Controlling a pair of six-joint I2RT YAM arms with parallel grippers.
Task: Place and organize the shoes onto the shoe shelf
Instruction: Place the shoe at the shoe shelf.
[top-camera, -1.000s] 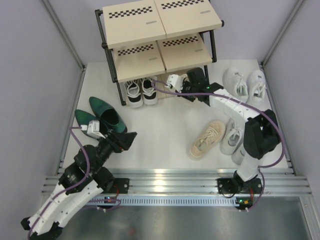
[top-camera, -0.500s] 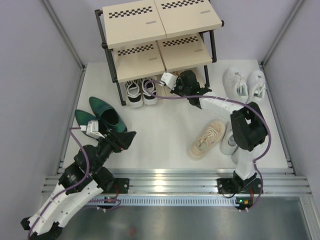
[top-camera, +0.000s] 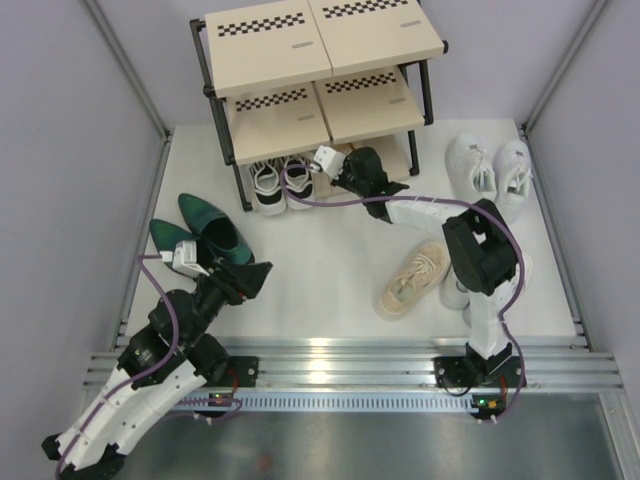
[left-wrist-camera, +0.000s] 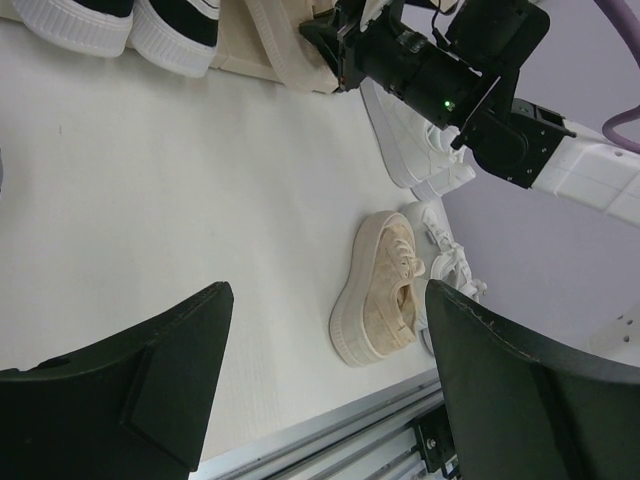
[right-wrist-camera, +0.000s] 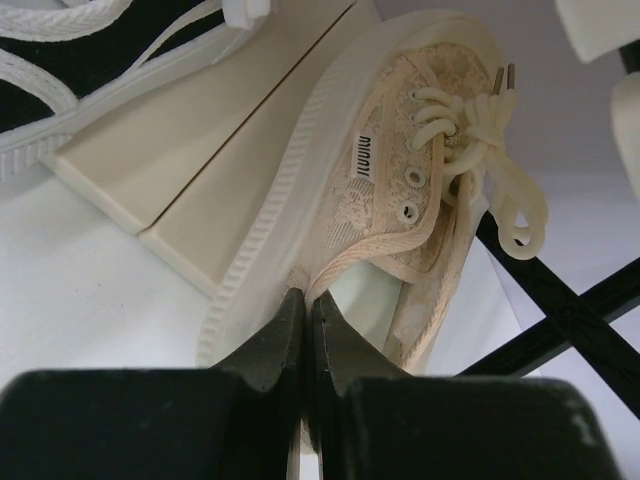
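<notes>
Top view: right gripper (top-camera: 350, 168) at centre, at bottom tier of shoe shelf (top-camera: 300, 60). Left gripper (top-camera: 252, 275) lower left, near green heels (top-camera: 215, 235).

Left wrist: jaws spread wide, empty. Second beige sneaker (left-wrist-camera: 385, 290) on floor, centre.

Right wrist: fingers pinched shut on heel collar of beige sneaker (right-wrist-camera: 400, 190), its sole against lowest board (right-wrist-camera: 180, 170). Canvas likely light and soft, so collar may flex. Heel rim looks the best hold.

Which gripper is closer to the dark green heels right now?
Left. The left gripper sits open just beside the green heels; the right gripper is far off at the shelf, pinching a beige sneaker.
</notes>
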